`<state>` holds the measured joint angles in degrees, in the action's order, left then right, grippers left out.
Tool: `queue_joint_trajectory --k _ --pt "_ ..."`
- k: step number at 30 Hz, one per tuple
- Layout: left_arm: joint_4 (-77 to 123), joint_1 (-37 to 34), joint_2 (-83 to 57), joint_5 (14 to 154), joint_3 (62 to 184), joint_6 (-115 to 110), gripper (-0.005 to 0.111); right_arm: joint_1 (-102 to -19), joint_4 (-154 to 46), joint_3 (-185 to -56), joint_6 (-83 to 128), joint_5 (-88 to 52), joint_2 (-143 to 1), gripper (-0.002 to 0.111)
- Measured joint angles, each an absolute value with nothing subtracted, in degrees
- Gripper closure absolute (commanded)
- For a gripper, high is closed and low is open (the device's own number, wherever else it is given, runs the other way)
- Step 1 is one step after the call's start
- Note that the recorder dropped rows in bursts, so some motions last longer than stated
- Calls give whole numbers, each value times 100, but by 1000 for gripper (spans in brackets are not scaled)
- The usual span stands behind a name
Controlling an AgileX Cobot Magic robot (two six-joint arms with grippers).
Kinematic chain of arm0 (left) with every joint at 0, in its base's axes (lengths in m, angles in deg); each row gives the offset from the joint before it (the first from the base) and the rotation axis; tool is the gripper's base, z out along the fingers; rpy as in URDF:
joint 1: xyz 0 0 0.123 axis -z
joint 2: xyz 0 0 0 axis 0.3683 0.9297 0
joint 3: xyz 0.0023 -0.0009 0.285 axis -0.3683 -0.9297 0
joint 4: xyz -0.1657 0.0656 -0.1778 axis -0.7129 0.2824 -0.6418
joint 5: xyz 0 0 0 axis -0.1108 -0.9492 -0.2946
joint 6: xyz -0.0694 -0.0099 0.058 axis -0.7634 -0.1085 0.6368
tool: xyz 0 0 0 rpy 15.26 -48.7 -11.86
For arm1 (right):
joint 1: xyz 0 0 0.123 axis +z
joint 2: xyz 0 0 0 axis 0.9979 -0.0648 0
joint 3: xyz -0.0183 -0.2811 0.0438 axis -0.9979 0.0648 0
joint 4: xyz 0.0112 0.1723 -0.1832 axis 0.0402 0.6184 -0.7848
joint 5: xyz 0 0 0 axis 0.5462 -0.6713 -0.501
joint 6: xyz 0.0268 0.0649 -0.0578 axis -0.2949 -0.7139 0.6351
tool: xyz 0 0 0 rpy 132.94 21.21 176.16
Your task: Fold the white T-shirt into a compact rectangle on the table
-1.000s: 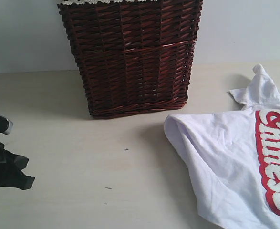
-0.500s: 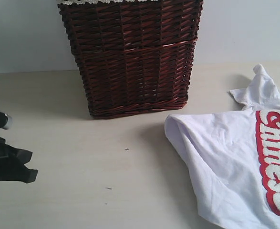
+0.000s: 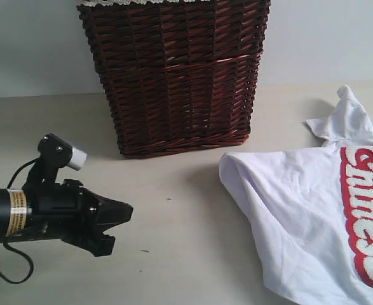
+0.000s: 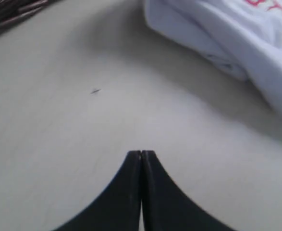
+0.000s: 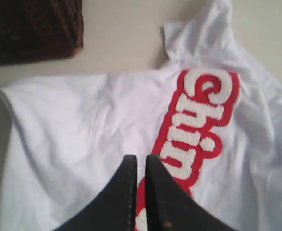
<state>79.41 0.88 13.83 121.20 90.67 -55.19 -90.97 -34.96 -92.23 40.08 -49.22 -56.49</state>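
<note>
The white T-shirt (image 3: 300,210) lies rumpled on the right of the table (image 3: 173,254), its red band with white lettering (image 3: 367,216) facing up and one sleeve (image 3: 345,121) pointing to the back. My left gripper (image 3: 124,215) hovers low over bare table left of the shirt, shut and empty; the left wrist view shows its tips (image 4: 141,153) pressed together, with the shirt's edge (image 4: 217,33) ahead. My right gripper (image 5: 141,159) hangs above the shirt (image 5: 92,125) beside the lettering (image 5: 198,120). Its jaws stand a narrow gap apart with nothing between them. It is outside the exterior view.
A tall dark brown wicker basket (image 3: 180,76) with white lace trim stands at the back centre, close to the shirt's far left corner (image 3: 227,162). Its base also shows in the right wrist view (image 5: 30,29). A black cable (image 3: 2,270) trails under the left arm.
My left arm has swung in from the left edge toward the table's middle, nearer the shirt. The shirt and basket have not moved.
</note>
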Motion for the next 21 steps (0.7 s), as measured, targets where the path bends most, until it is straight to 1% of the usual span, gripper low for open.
queue_joint_trajectory --k 1,2,3,5,8,9,13,15,17,21 --pt "8229 164 1383 12204 9211 -5845 107 -9097 -3510 -9279 4105 -4767 -6326 102" --pt "8415 191 1383 12247 9280 -6000 107 -9097 -3557 -9319 4214 -4712 -6601 108" --pt "8560 201 1383 12291 9323 -6128 107 -9097 -3608 -9371 4572 -4705 -6968 108" --pt "8672 201 1383 12304 9337 -6197 107 -9097 -3710 -9371 5213 -4878 -7206 108" --pt "8713 201 1391 12313 9337 -6197 107 -9097 -3809 -9371 5544 -4931 -7233 108" --pt "8713 201 1391 12325 9337 -6197 107 -9097 -3834 -9371 5618 -4931 -7259 106" --pt "8713 201 1480 12397 9349 -6197 107 -9097 -3843 -9371 5694 -4845 -7545 87" --pt "8652 201 1614 12471 9360 -6029 107 -9097 -3784 -9371 5704 -4740 -7763 82" --pt "8586 201 1770 12511 9399 -5740 107 -9097 -3726 -9371 5704 -4617 -7961 80" --pt "8468 201 2140 12566 9667 -5303 107 -9097 -3501 -9371 5704 -4409 -8327 82"
